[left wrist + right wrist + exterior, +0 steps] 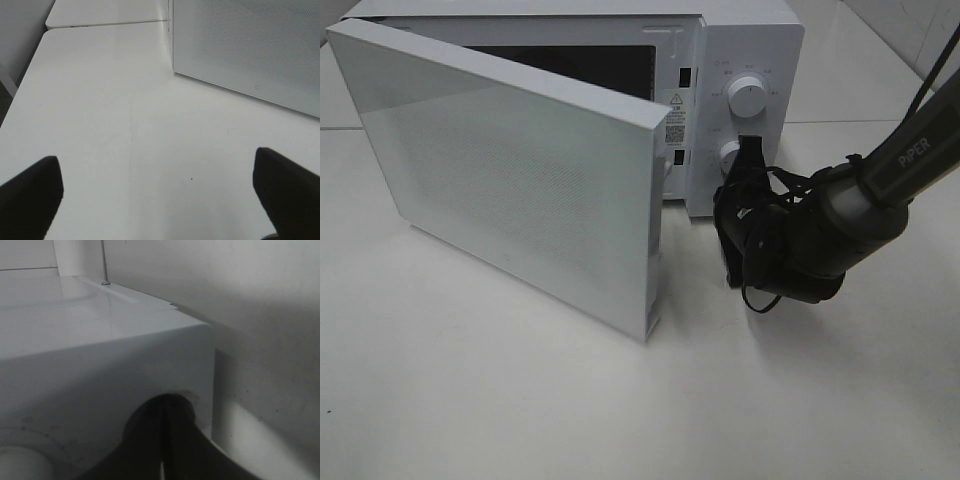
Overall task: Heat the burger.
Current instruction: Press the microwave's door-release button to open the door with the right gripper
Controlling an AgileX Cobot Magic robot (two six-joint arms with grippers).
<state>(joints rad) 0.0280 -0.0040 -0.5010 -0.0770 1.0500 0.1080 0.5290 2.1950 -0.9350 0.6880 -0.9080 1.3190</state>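
Note:
The burger is out of view in every frame. A white microwave [745,50] stands at the back with its door [510,180] swung partly open toward the front left. My right gripper [750,152] is shut, its tips against the control panel beside the lower knob [728,153], under the upper knob [748,97]. The right wrist view shows its closed tips [162,410] pressed to the microwave's front corner [100,360]. My left gripper [157,200] is open over bare table, holding nothing, with the door's outer face [250,45] ahead of it.
The open door juts far out over the white table [470,400] and blocks the left middle. The right arm [880,190] reaches in from the right edge. A seam between table tops [105,23] runs behind the microwave.

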